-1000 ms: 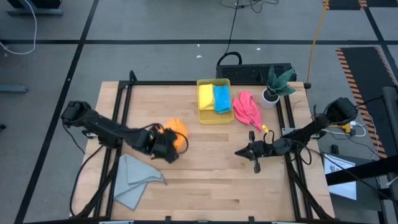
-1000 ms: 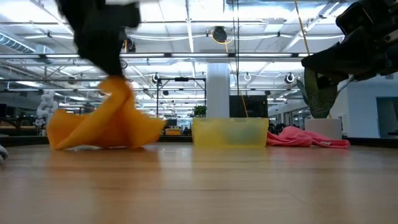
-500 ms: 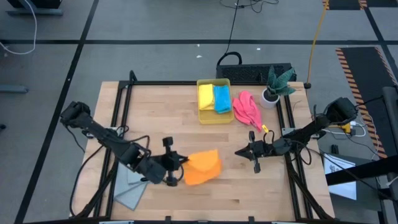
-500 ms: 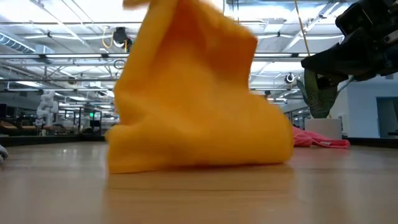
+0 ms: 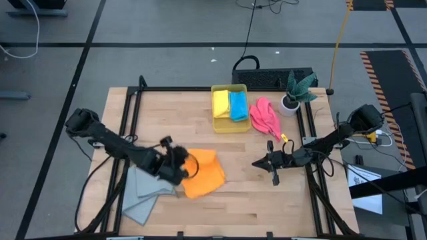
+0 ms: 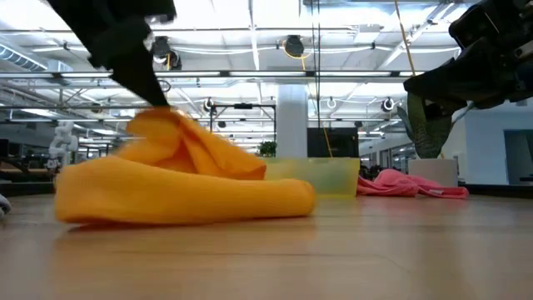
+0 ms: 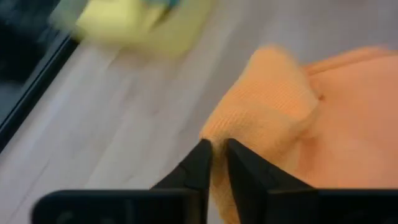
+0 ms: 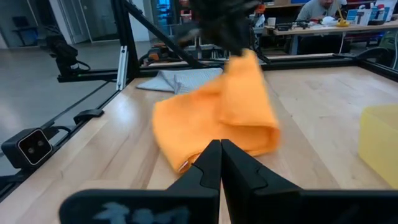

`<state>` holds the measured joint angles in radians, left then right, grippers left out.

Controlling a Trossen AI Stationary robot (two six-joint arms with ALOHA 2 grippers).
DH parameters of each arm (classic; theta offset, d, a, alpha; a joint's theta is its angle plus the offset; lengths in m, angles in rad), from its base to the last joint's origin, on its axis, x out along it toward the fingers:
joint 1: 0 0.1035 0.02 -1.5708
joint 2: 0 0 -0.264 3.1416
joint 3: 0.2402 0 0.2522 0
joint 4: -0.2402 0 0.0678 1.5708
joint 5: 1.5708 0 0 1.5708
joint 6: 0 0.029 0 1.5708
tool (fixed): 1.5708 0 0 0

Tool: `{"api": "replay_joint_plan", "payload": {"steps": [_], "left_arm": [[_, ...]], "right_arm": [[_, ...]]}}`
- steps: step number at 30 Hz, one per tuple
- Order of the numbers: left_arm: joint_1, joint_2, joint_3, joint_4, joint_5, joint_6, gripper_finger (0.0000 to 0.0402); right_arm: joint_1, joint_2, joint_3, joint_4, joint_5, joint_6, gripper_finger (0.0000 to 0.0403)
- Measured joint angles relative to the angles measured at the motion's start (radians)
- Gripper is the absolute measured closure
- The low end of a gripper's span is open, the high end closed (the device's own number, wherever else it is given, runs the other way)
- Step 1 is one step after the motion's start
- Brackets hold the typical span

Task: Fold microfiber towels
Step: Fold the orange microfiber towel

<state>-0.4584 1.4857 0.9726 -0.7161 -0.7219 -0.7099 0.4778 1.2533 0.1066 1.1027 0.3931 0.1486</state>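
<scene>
The orange towel lies crumpled near the middle of the table, with a hump on its left side rising to my left gripper, which is opening around it. That towel also shows in the low view and the right wrist view. My right gripper hovers shut at the right, pointing level at the orange towel and touching nothing. A grey towel lies flat at the near left. A pink towel lies bunched at the far right. Yellow and blue towels sit folded in the bin. My left gripper is releasing a raised fold at the orange towel's left edge between its two fingers, which stand a narrow gap apart. The fingers slant down from the table's left. The fold peaks up at the fingers; the remainder of the towel lies slack on the table.
A translucent yellow bin stands at the far middle. A potted plant stands at the far right corner. Black frame rails run along the table's left and right sides. Bare wood lies along the near edge, right of the orange towel.
My left gripper has carried the orange towel from the left side toward the table's middle and near edge, swinging it up, then drawn back a little to the left. The towel, bunched before, has dropped onto the table and spread wider, with only its left fold still raised.
</scene>
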Motion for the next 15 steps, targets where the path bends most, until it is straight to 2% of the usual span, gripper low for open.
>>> {"api": "replay_joint_plan", "payload": {"steps": [4, 8, 10, 13, 15], "left_arm": [[0.100, 0.000, 0.001, -0.171, 0.061, -0.113, 0.0288], [0.178, 0.000, 0.000, -0.163, 0.070, -0.111, 0.0235], [0.197, 0.000, 0.000, -0.086, 0.128, -0.037, 0.0215], [0.205, 0.013, -0.004, 0.089, 0.286, 0.186, 0.0196], [0.187, 0.027, -0.016, 0.192, 0.350, 0.341, 0.0191]], "right_arm": [[0.000, 0.000, 0.000, 0.000, 0.000, -0.002, 0.0403], [0.000, 0.000, 0.000, 0.000, 0.000, -0.003, 0.0403], [0.000, 0.000, 0.000, 0.000, 0.000, -0.003, 0.0403], [0.000, 0.000, 0.000, 0.000, 0.000, -0.003, 0.0403], [0.000, 0.000, 0.000, -0.001, 0.000, -0.003, 0.0403]]}}
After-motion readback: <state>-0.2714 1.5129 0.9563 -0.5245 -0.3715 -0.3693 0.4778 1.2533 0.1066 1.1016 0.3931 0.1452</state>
